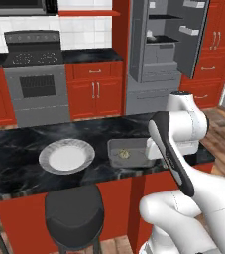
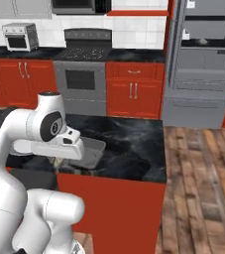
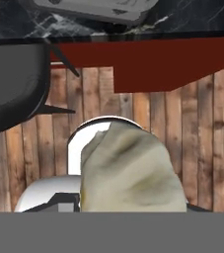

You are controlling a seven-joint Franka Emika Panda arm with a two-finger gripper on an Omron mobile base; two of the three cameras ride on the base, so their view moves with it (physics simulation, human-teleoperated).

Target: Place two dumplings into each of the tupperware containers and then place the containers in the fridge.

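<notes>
The fridge (image 1: 166,47) is standing open at the far right, beyond the black worktop (image 1: 15,158) that is carrying a round plate (image 1: 67,156) on the left and a grey tupperware container (image 1: 129,153) just right of it, one dumpling (image 1: 124,154) lying inside. My jaws are gripping another dumpling (image 3: 130,173), hanging near the worktop's near edge over the wooden floor (image 3: 202,133).
</notes>
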